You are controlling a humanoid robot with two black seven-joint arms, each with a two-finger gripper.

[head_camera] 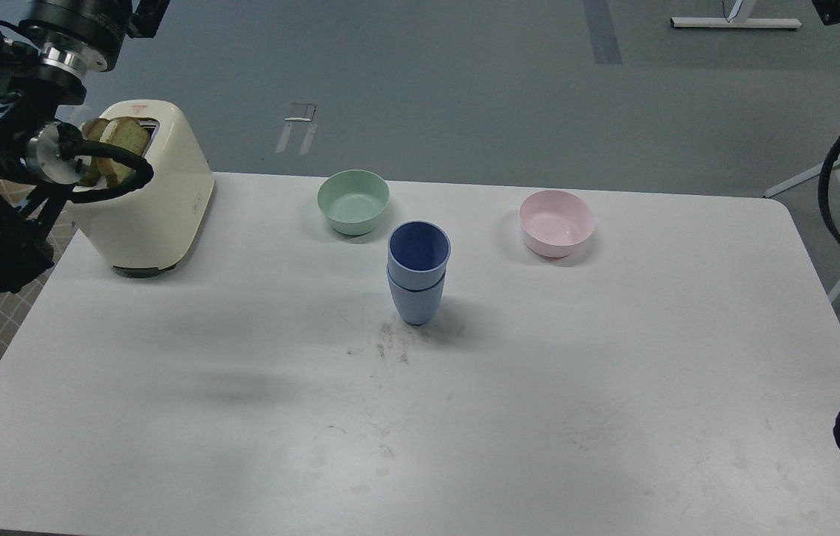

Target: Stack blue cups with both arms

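blue cups point(418, 272) nested upright mid-table point(539, 417) — both jaws out of view

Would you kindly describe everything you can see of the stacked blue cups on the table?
The blue cups are two matte dusty-blue, handleless tumblers, plastic by their look, one nested inside the other. The stack stands upright near the middle of the white table, its darker interior open to view. The lower cup tapers to a narrow base. Nothing else touches them.

Open table point(539, 417) all around the stacked blue cups point(418, 272); green bowl point(353, 201) just behind, pink bowl point(556, 222) and toaster point(155, 193) well apart.
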